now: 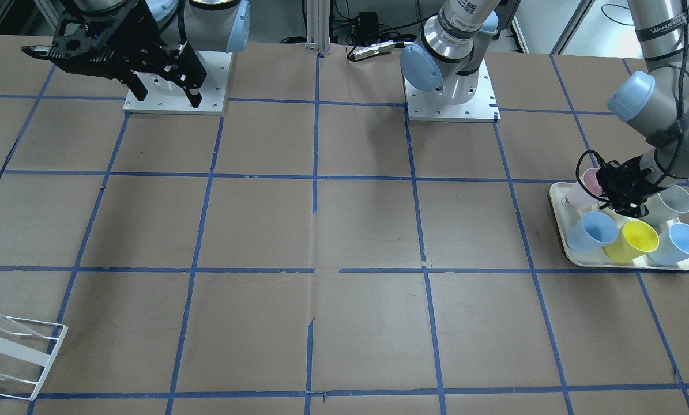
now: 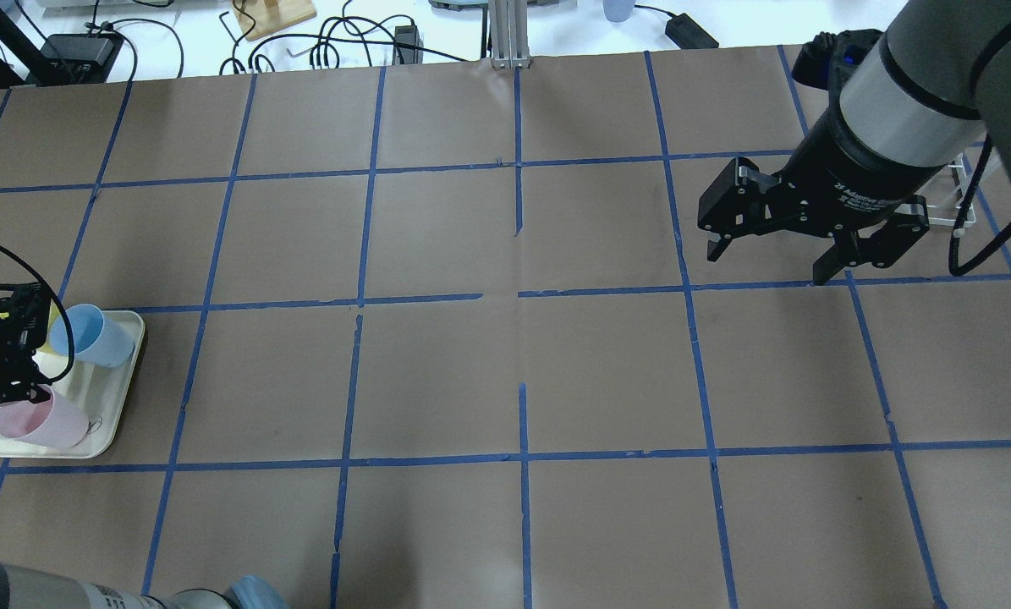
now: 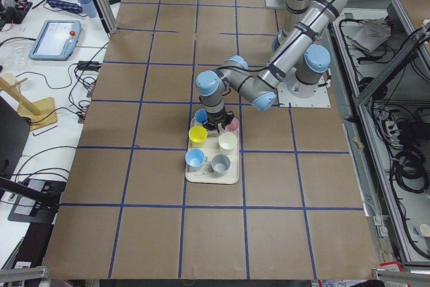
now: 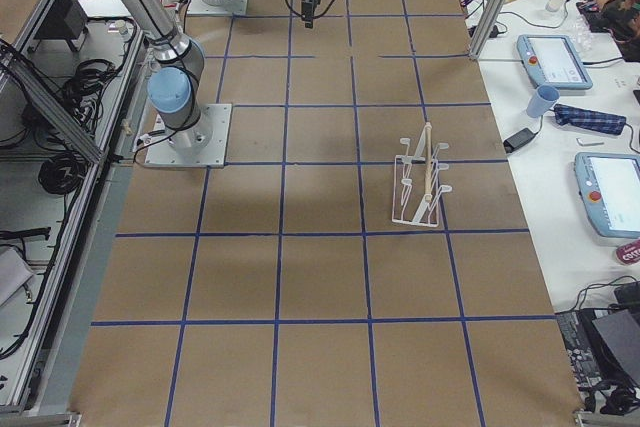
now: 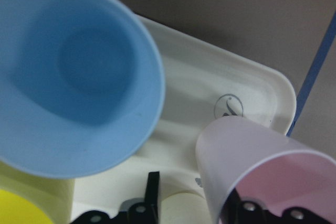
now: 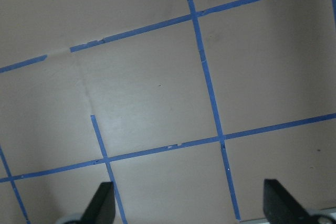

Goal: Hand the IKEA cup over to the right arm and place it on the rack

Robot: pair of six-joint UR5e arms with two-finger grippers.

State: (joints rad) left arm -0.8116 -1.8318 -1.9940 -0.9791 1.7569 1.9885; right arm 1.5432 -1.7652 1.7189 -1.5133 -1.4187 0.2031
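Currently: left fingers (image 5: 153, 190) sitting at pink cup (image 5: 247, 150) rim, grip unclear, risking toppling cream cup (image 3: 228, 142); right fingers (image 2: 839, 254) hanging released.

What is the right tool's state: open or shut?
Open: the right tool has its fingers spread wide, nothing between them.

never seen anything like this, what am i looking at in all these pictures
Two robot arms are bolted to a brown table marked with blue tape. Four pictures come from fixed cameras: across the table, behind the robot, and at each table end. The last two come from cameras on the wrists. A tray holds coloured cups; a white wire rack stands far off. The left gripper is down at the pink cup; whether its jaws have closed on it I cannot tell. The right gripper hangs open above the table, holding nothing.
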